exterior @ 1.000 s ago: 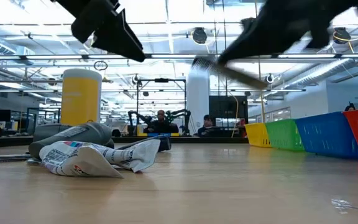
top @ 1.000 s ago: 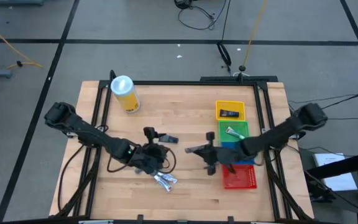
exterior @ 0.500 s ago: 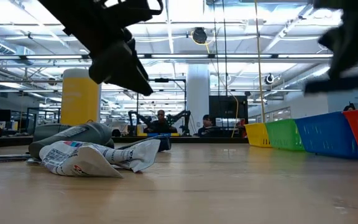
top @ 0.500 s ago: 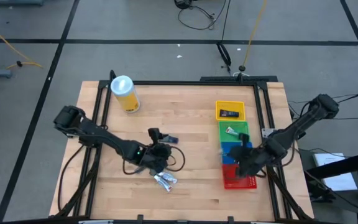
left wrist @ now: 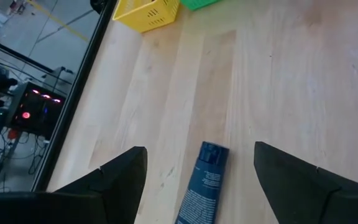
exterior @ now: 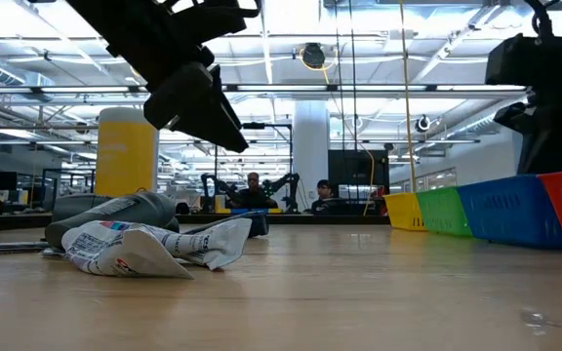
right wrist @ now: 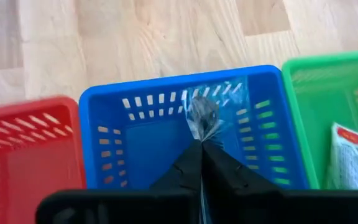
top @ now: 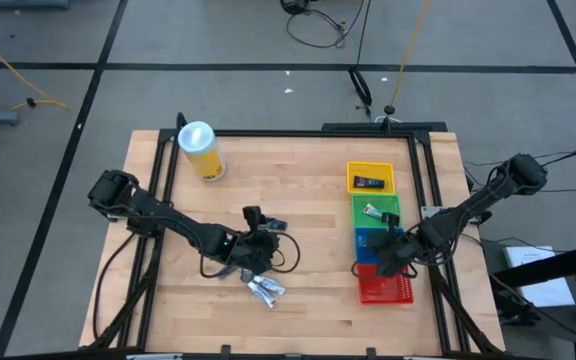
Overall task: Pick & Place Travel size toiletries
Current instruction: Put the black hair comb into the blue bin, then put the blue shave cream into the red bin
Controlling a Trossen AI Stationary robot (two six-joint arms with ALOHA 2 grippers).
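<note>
A dark blue tube (left wrist: 205, 184) lies flat on the wooden table, and my left gripper (left wrist: 199, 150) hovers open above it, one finger on each side, touching nothing. In the high view that left gripper (top: 260, 230) is mid-table. A few silvery sachets (top: 266, 290) lie just nearer the front edge, crumpled together (exterior: 154, 246). My right gripper (right wrist: 202, 144) is shut on a clear, silvery sachet (right wrist: 202, 115) above the blue tray (right wrist: 142, 143). In the high view, the right gripper (top: 382, 256) is over the row of trays. My right gripper pinches one end of the sachet (right wrist: 202, 134) between its two shut fingertips. The fingers slant downward from the table's right side. The rest of the sachet sticks out past the fingertips, lifted clear above the blue tray's floor.
Yellow (top: 370, 180), green (top: 376, 211), blue (top: 372, 240) and red (top: 384, 287) trays stand in a row at the right. The yellow holds a dark item, the green a white pack (right wrist: 350, 155). A yellow canister (top: 200, 150) stands far left.
My right gripper has swung from the table's middle toward the right edge, tipped downward and rolled, carrying the sachet over the blue tray. My left gripper has sunk a little toward the blue tube, staying open.
</note>
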